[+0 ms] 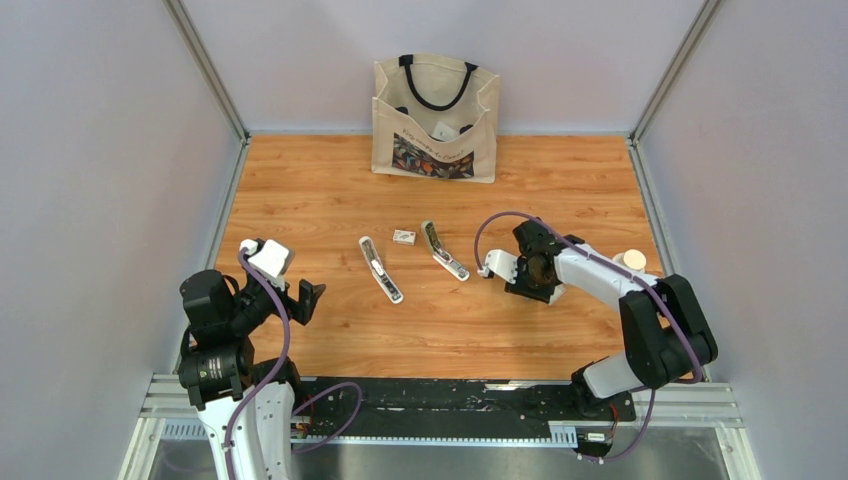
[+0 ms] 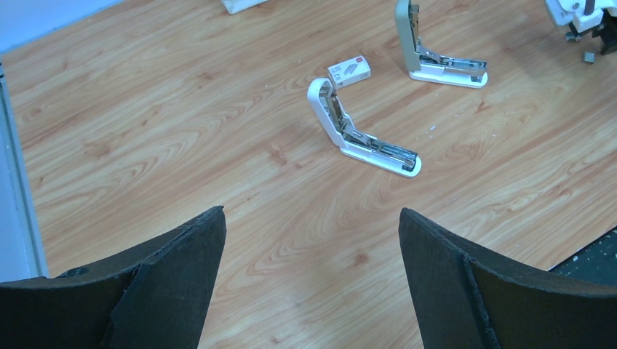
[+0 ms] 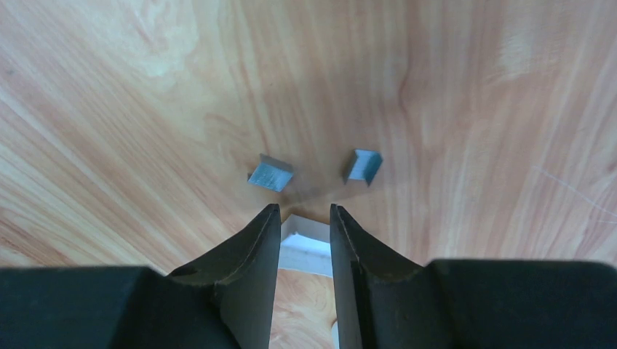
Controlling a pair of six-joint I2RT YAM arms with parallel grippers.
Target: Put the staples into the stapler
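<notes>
Lying just ahead of right hand (image 3: 305, 212): two short staples (image 3: 271, 174) strips.

My left arm (image 1: 215, 310) sits folded back close to its base, and I see the left pincer (image 2: 311, 218) spread wide, both fingers far apart, gripping nothing. My right arm (image 1: 640, 300) reaches forward and inward with the wrist tipped down; the right pincer (image 3: 305, 211) is parted by a narrow slit.

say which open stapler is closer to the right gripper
The stapler with the grey-green top, right of the small staple box. The all-white stapler lies left of that box, farther from the right gripper.
</notes>
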